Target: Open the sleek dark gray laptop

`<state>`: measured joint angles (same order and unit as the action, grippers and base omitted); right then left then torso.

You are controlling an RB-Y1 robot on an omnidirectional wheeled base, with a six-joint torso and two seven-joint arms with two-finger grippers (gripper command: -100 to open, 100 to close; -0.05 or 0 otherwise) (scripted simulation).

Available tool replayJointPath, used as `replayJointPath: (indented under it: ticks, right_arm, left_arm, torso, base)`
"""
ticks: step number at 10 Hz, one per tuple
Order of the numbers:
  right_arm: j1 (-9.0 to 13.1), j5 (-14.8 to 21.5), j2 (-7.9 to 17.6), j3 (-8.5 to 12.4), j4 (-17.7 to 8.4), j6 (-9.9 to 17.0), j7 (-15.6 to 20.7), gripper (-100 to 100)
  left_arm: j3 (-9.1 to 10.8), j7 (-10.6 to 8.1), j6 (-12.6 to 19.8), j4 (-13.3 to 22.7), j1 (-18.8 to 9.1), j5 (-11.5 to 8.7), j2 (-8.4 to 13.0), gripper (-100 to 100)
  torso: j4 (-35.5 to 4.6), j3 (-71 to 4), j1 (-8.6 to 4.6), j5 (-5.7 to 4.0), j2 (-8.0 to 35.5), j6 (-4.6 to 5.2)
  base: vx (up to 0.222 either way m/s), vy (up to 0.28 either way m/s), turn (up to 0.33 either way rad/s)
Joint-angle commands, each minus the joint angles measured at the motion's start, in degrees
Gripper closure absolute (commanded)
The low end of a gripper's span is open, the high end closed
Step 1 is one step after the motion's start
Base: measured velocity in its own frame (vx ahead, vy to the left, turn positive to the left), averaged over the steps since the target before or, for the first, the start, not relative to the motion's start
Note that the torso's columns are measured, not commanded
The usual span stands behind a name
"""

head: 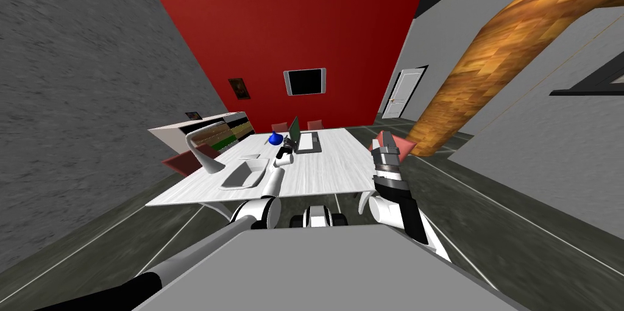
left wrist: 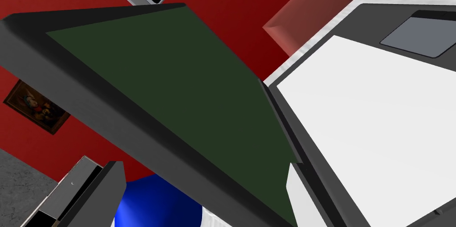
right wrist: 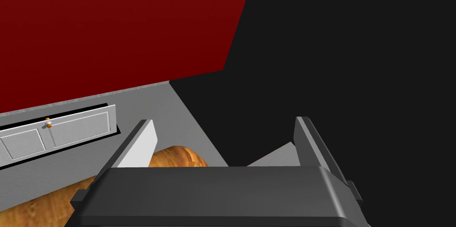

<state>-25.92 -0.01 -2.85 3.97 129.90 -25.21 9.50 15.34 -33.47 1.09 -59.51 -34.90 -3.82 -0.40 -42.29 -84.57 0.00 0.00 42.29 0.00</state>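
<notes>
While the left arm is stretched out over the white surface (head: 329, 173), the left gripper (head: 284, 151) sits right at the laptop (left wrist: 178, 95), basically at the side edge of it near the hinge. From the left wrist view the gripper is spread wide, with one finger (left wrist: 95, 193) on the back side of the lid (left wrist: 40, 55) and the other, whiter finger (left wrist: 300, 197) on the keyboard side. So the lid's edge runs down through the gap between them. I honestly can't tell if either finger is touching it, but it's not clamped on anything.

That lid is already up at an angle, partly open. You can see the dark green screen (left wrist: 200, 117) in its dark grey frame, and past the gripper on the other side of the hinge there's the base with a plain white keyboard area (left wrist: 369, 117) and a grey touchpad (left wrist: 421, 37) further out.

Just beside the back-side finger, behind the lid, there's a blue ball (left wrist: 151, 206) on the surface.

Over on the other side, the right gripper (right wrist: 222, 126) is held up in the air off the edge of the surface, well apart from the laptop, with its fingers standing apart and nothing between them.
</notes>
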Motion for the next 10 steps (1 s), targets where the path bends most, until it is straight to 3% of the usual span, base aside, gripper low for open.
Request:
replayJointPath:
  ticks: [1, 2, 3, 4, 6, 7, 9, 10]
  right_arm:
    - [0.0, 0.0, 0.0, 0.0, 0.0, 0.0, 0.0, 0]
    - [0.0, 0.0, 0.0, 0.0, 0.0, 0.0, 0.0, 0]
    - [0.0, 0.0, 0.0, 0.0, 0.0, 0.0, 0.0, 0]
    - [0.0, 0.0, 0.0, 0.0, 0.0, 0.0, 0.0, 0]
    - [0.01, 0.0, 0.0, 0.0, 0.0, 0.0, 0.0, 0]
    - [0.01, 0.0, 0.0, 0.0, 0.0, 0.0, 0.0, 0]
    - [0.0, 0.0, 0.0, 0.0, 0.0, 0.0, 0.0, 0]
    - [0.0, 0.0, 0.0, 0.0, 0.0, 0.0, 0.0, 0]
  left_arm:
    - [0.55, -2.34, 0.48, -0.89, 0.52, 3.92, -0.46, -100]
    - [0.49, -2.16, 0.44, -0.74, 0.44, 3.08, -0.37, -100]
    - [-0.52, 0.61, -0.52, 0.84, -0.35, 0.37, 0.13, 100]
    - [-0.52, 1.22, -0.52, 0.84, -0.35, -0.81, 0.13, 100]
    - [-1.59, 4.43, -1.52, 2.57, -1.23, -4.72, 0.73, 100]
    - [-1.59, 4.79, -1.52, 2.57, -1.23, -5.53, 0.73, 100]
    - [-2.67, 8.35, -2.53, 4.3, -2.1, -9.36, 1.32, 100]
    - [-2.67, 8.35, -2.53, 4.3, -2.1, -10.25, 1.32, 100]
  torso:
    - [0.01, -0.01, -0.01, 0.0, -0.01, 0.0]
    - [0.0, 0.0, -0.01, 0.0, 0.01, 0.0]
    - [-0.01, 0.01, 0.0, 0.0, 0.03, 0.0]
    - [-0.07, 0.05, 0.02, -0.02, 0.1, -0.06]
    - [0.01, 0.07, -0.03, -0.06, 0.11, -0.12]
    - [0.0, 0.05, 0.05, -0.01, 0.1, -0.13]
    - [0.0, 0.04, 0.11, 0.01, 0.08, -0.13]
    - [-0.01, 0.04, 0.11, 0.01, 0.07, -0.15]
  base:
    - [0.009, 0.0, 0.001]
    - [0.0, 0.0, 0.0]
    - [-0.018, -0.002, 0.011]
    - [-0.021, -0.005, 0.013]
    - [-0.023, -0.002, 0.017]
    - [-0.016, 0.0, -0.002]
    - [-0.026, -0.002, 0.016]
    - [-0.008, -0.001, 0.003]
